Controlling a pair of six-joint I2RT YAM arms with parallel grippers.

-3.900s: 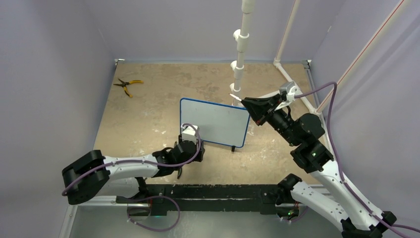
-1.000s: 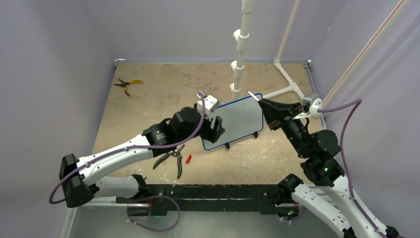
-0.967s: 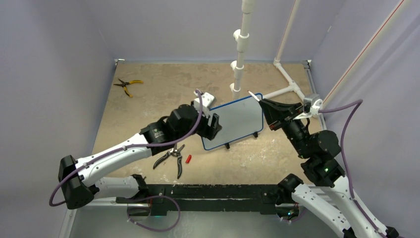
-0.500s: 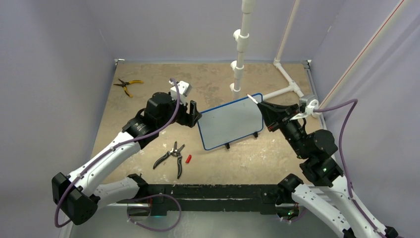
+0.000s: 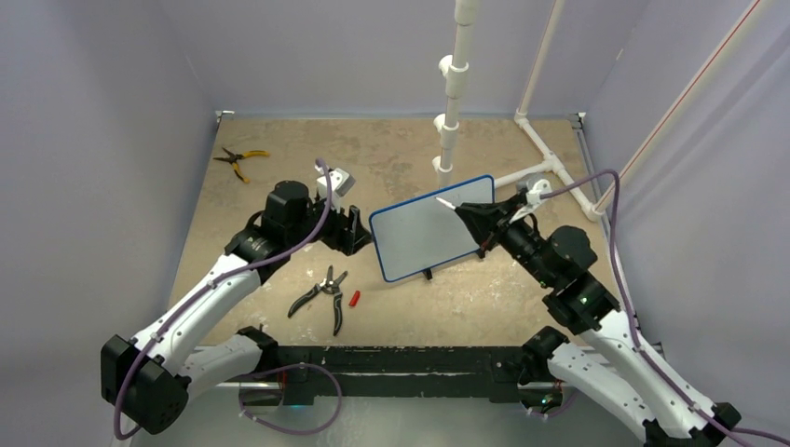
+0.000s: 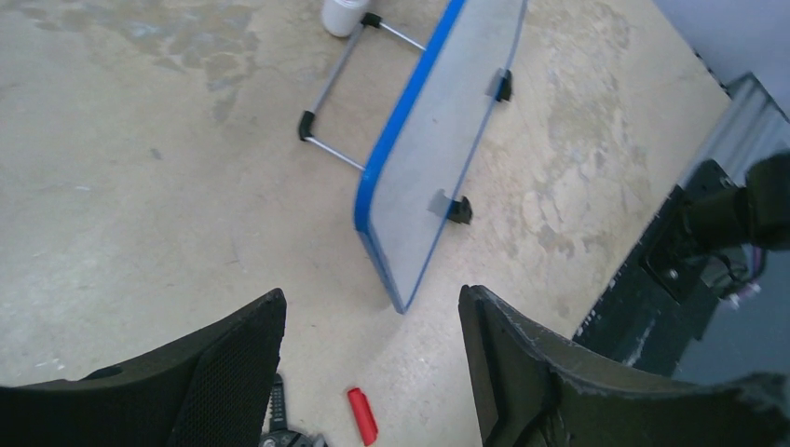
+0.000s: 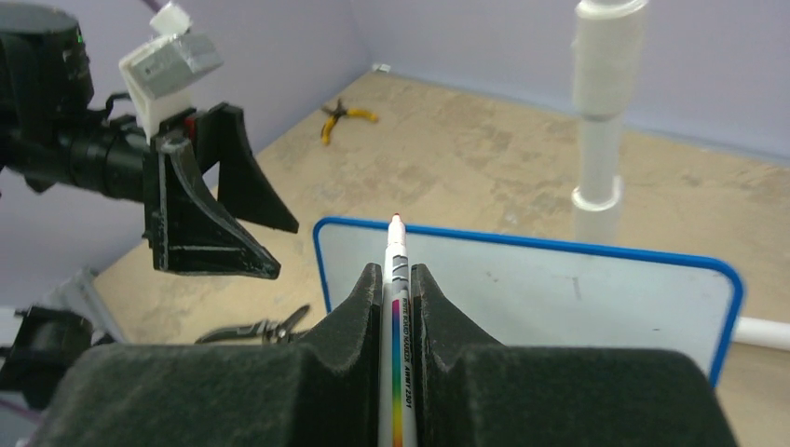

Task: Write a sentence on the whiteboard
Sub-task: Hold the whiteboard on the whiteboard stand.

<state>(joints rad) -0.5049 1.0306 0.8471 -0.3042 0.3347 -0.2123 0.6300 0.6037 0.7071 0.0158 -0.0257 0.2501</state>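
Now watching the small glossy white board with thin blue frame (image 5: 424, 237) standing tilted on black feet, midway across the tan table (image 5: 279, 186). Pinching a white, rainbow-striped marker (image 7: 396, 289) in the narrow right gripper (image 7: 398, 275), tip pointing at the board's upper edge. Holding the left gripper (image 6: 373, 307) wide apart just left of it, touching nothing.

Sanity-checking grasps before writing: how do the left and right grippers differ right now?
Left gripper has its fingers spread wide and empty; right gripper has its fingers shut on a marker. Left gripper sits off the left edge of the whiteboard, not touching it; right gripper is at its right side, marker tip toward the blank face. Both hover close to the whiteboard.
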